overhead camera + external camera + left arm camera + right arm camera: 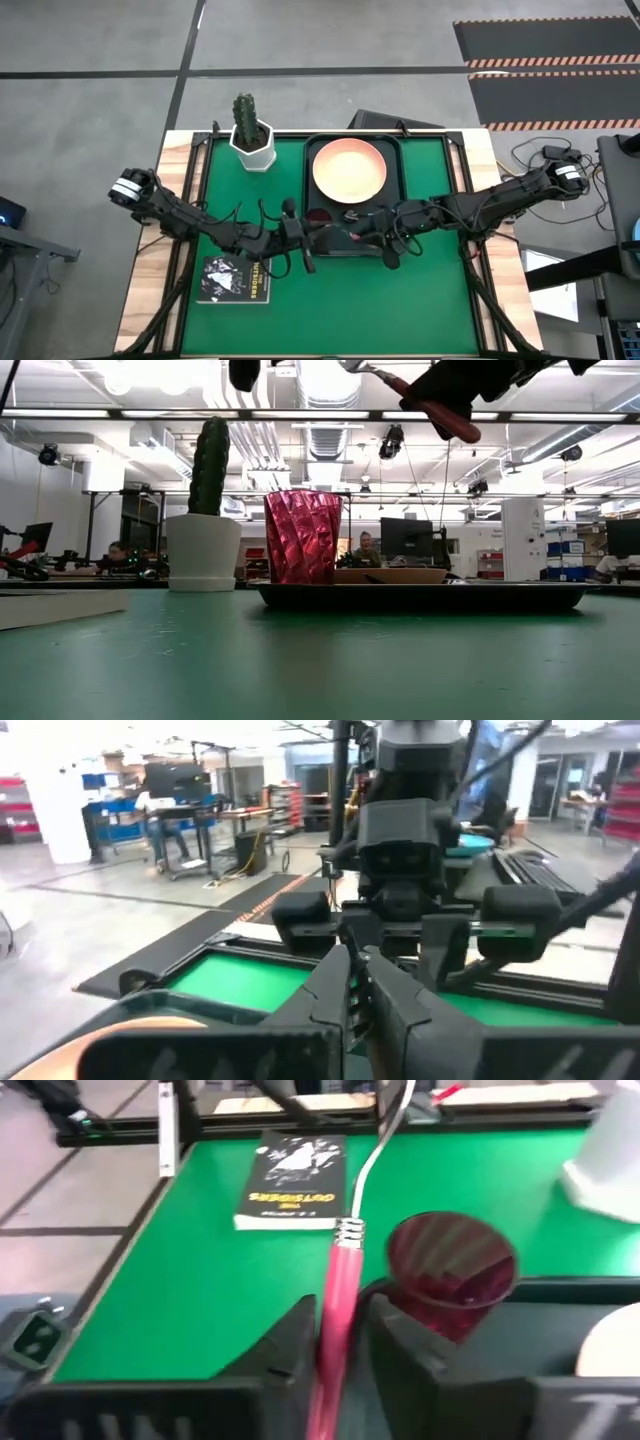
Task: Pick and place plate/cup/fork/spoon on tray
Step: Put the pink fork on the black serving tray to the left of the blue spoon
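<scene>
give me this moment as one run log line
right end effector: shut on fork, above tray | left end effector: at tray's near-left edge | plate, cup: on tray | spoon: not seen

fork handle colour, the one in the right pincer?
Pink-red, on the fork held by the right pincer; clearest in the right wrist view.

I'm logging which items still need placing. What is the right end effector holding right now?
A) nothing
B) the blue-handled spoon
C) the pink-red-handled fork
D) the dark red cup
C: in the right wrist view the right end effector is shut on the fork, its pink-red handle clamped between the fingers above the tray.
</scene>
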Robot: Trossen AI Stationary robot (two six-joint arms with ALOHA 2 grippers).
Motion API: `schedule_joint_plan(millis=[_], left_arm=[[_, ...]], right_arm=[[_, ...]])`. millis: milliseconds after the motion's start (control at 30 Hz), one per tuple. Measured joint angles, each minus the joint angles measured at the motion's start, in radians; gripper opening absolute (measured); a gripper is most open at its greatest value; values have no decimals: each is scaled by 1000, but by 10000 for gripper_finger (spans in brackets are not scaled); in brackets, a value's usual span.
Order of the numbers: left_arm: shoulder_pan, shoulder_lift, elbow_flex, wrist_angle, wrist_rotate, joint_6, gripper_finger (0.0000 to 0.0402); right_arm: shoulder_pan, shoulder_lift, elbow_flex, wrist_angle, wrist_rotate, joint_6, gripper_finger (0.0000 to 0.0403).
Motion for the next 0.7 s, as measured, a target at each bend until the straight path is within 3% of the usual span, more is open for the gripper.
schedule_joint_plan(millis=[300,400,700], left_arm=[[-1,0,-7,1,-162,-91,0],[0,1,-18,-3,-193,-101,1],[-1,2,-21,-1,-225,-99,1]], right_arm=[[3,0,0,68,246,-95,167],[2,-1,0,132,289,-142,179],[3,-1,0,186,287,-164,181]])
